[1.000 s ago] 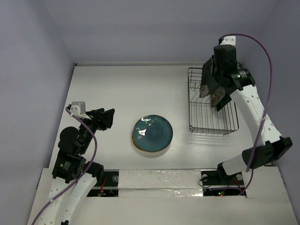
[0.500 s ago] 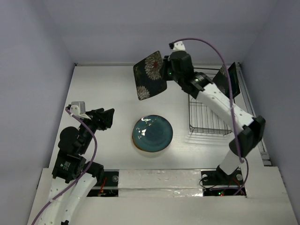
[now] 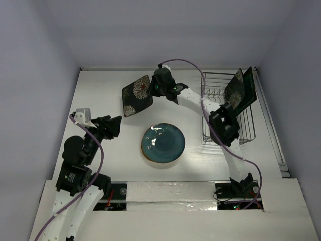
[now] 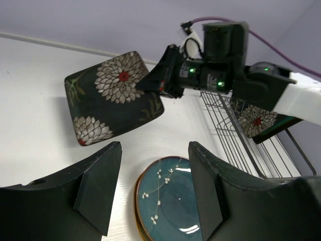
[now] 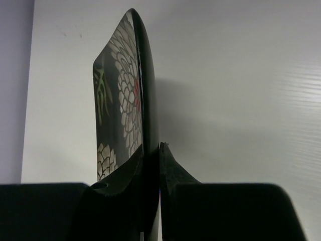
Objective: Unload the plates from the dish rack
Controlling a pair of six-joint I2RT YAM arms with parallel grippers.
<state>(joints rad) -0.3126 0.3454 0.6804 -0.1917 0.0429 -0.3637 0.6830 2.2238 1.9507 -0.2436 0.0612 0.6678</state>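
- Dish rack [image 3: 220, 128] at the desk's [image 3: 100, 90] far right corner, with square plates [image 3: 243, 88] leaning in it, overlapping and partly hidden.
- Round teal plate [image 3: 163, 143] lies flat mid-desk.
- Black flowered plate [image 3: 137, 96], tilted, off the desk near its far edge — the right hand [image 5: 158, 150] clenches its rim.
- Left hand [image 3: 113, 126] released, empty, near the left edge.

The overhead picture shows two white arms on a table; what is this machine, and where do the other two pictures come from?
Those are two robot arms, each ending in a two-finger gripper. One camera looks down from above; the other two ride on the wrists. The right gripper pinches a black flowered plate by its edge, above the table. The left gripper is open and empty. A round teal plate lies on the table; the wire dish rack holds more plates.
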